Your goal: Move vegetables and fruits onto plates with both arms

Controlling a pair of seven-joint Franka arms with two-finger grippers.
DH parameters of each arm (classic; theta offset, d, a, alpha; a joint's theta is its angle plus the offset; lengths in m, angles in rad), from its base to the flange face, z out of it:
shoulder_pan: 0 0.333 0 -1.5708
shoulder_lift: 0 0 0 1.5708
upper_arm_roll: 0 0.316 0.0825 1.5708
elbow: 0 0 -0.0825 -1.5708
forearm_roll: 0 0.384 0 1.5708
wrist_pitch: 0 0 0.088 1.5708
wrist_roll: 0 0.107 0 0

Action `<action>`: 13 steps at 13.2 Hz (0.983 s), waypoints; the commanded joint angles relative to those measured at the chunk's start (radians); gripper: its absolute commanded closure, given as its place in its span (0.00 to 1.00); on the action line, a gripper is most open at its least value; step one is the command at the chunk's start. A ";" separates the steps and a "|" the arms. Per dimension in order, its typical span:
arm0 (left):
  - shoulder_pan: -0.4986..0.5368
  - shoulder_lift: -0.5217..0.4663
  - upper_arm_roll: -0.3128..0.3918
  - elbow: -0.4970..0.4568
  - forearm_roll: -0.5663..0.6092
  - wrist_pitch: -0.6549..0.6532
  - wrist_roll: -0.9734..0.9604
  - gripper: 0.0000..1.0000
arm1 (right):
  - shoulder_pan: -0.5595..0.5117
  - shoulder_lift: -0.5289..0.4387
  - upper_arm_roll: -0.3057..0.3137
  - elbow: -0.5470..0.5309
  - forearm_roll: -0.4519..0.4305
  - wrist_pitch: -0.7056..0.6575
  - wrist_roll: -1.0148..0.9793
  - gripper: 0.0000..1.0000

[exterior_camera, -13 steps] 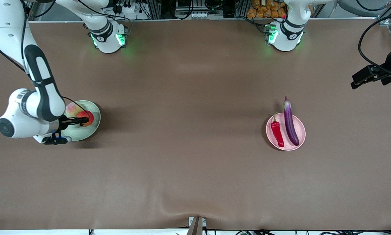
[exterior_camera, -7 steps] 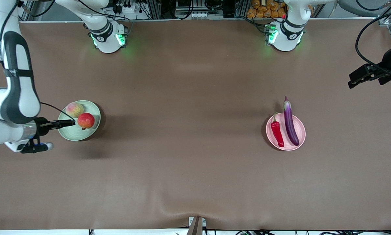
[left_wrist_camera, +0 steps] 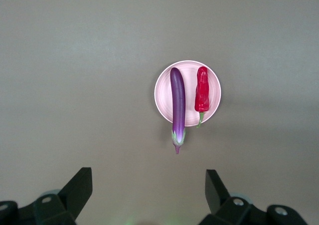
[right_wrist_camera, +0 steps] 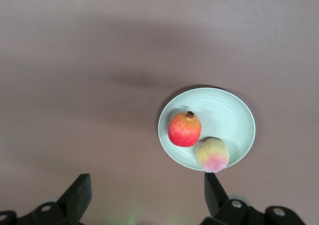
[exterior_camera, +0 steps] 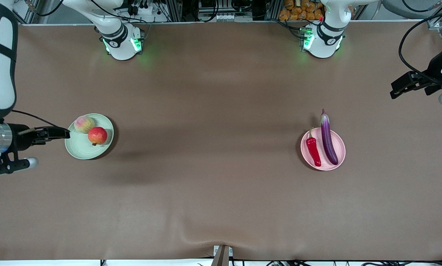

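The pale green plate (exterior_camera: 81, 149) holds the peach (exterior_camera: 84, 124) and the round red fruit (exterior_camera: 97, 135), side by side. My right gripper (exterior_camera: 66, 133) hangs open and empty over the table just off that plate's rim, toward the right arm's end. Its wrist view shows the plate (right_wrist_camera: 230, 119), red fruit (right_wrist_camera: 185, 129) and peach (right_wrist_camera: 212, 154) past the open gripper (right_wrist_camera: 147, 175). The pink plate (exterior_camera: 339, 146) carries the red chili (exterior_camera: 313, 149) and the purple eggplant (exterior_camera: 328, 138), whose stem end overhangs the rim. My left gripper (exterior_camera: 393, 94) is open over the left arm's end of the table.
Both arm bases (exterior_camera: 120, 42) (exterior_camera: 322, 38) stand along the table's edge farthest from the front camera. A black cable (exterior_camera: 409, 44) loops above the left arm's end. The brown cloth (exterior_camera: 213, 155) has a small ripple at its nearest edge.
My right gripper has drawn back off the green plate toward the right arm's end, leaving the red fruit on the plate. The left gripper has drifted slightly.
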 commanded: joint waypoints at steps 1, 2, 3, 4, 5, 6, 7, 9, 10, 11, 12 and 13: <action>-0.001 -0.039 -0.017 -0.002 -0.013 -0.027 -0.006 0.00 | 0.007 -0.061 -0.026 0.017 -0.006 -0.030 0.022 0.00; 0.001 -0.039 -0.017 0.000 -0.013 -0.027 -0.004 0.00 | 0.006 -0.093 -0.026 0.017 -0.007 -0.036 0.045 0.00; 0.001 -0.039 -0.017 0.000 -0.013 -0.027 -0.004 0.00 | 0.004 -0.130 -0.026 0.014 -0.009 -0.073 0.108 0.00; 0.001 -0.039 -0.015 0.004 -0.013 -0.027 -0.001 0.00 | 0.000 -0.161 -0.024 0.014 -0.009 -0.103 0.210 0.00; 0.002 -0.039 -0.014 0.012 -0.013 -0.027 0.000 0.00 | 0.001 -0.201 -0.023 0.002 -0.023 -0.107 0.273 0.00; 0.002 -0.039 -0.014 0.012 -0.013 -0.027 0.002 0.00 | 0.007 -0.245 -0.020 -0.026 -0.062 -0.105 0.289 0.00; 0.004 -0.038 -0.012 0.012 -0.013 -0.027 0.006 0.00 | 0.007 -0.287 -0.013 -0.055 -0.096 -0.099 0.291 0.00; 0.002 -0.035 -0.014 0.009 -0.013 -0.027 0.002 0.00 | -0.002 -0.360 -0.010 -0.115 -0.107 -0.092 0.289 0.00; -0.001 -0.033 -0.015 0.004 -0.013 -0.028 -0.003 0.00 | -0.005 -0.394 -0.012 -0.149 -0.107 -0.079 0.289 0.00; -0.004 -0.032 -0.015 0.001 -0.012 -0.031 -0.004 0.00 | -0.005 -0.423 -0.012 -0.179 -0.110 -0.076 0.289 0.00; -0.004 -0.026 -0.018 0.001 -0.012 -0.033 -0.004 0.00 | -0.004 -0.452 -0.010 -0.211 -0.124 -0.075 0.289 0.00; -0.004 -0.023 -0.024 0.001 -0.013 -0.031 -0.004 0.00 | -0.004 -0.474 -0.006 -0.231 -0.147 -0.075 0.289 0.00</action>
